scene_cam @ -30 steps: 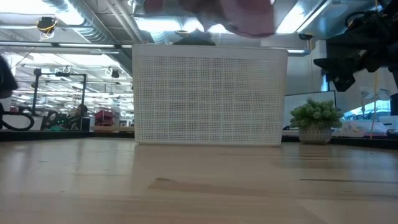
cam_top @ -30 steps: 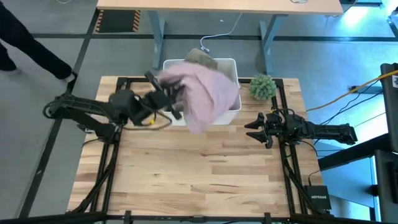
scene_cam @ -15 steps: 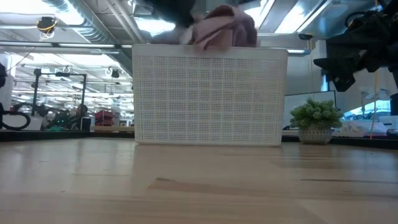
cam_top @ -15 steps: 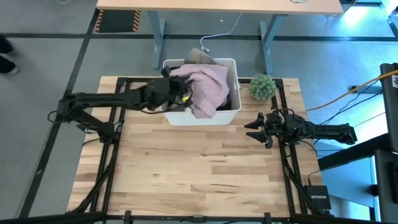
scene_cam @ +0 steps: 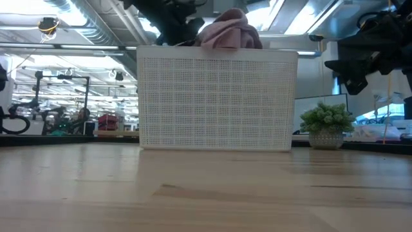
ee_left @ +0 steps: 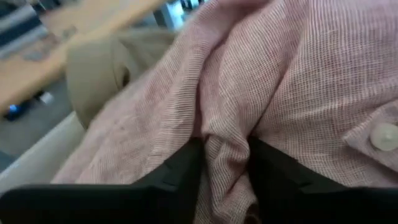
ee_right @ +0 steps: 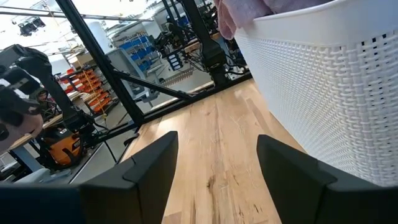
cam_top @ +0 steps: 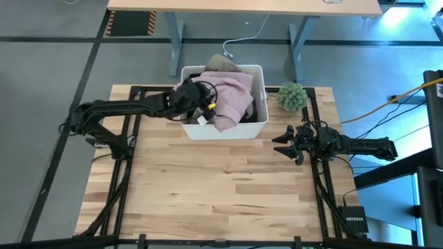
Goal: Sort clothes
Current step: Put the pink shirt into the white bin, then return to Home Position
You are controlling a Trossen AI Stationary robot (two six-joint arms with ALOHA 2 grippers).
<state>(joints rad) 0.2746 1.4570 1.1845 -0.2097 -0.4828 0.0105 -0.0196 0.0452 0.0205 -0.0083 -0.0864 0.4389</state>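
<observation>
The mottled pink garment point(cam_top: 230, 97) lies heaped in the white bin point(cam_top: 257, 127), one part draped over the bin's near rim; it rises above the rim in the low view point(scene_cam: 225, 31). A khaki-beige garment point(cam_top: 223, 63) sticks out at the bin's far side and shows in the left wrist view point(ee_left: 102, 68). My left gripper point(cam_top: 206, 105) is over the bin's left part, shut on the pink garment point(ee_left: 292, 81). My right gripper point(cam_top: 282, 144) is open and empty above the table, right of the bin. My left gripper pinches a bunched fold of the pink garment point(ee_left: 224, 165) between its two fingers point(ee_left: 177, 177). It comes slanting down from the table's left side. The garment rests in the bin on the other clothes, slack around the fingers.
A small green plant point(cam_top: 292, 96) stands at the bin's far right. Bare wooden table point(cam_top: 221, 187) lies in front of the bin. Dark frame rails run along the table's left and right sides. A desk point(cam_top: 242, 7) stands beyond the far edge.
My left gripper has reached toward the bin and gone down, carrying the pink garment. The garment, held high and spread over the bin's near rim a second ago, now lies bunched in the bin.
</observation>
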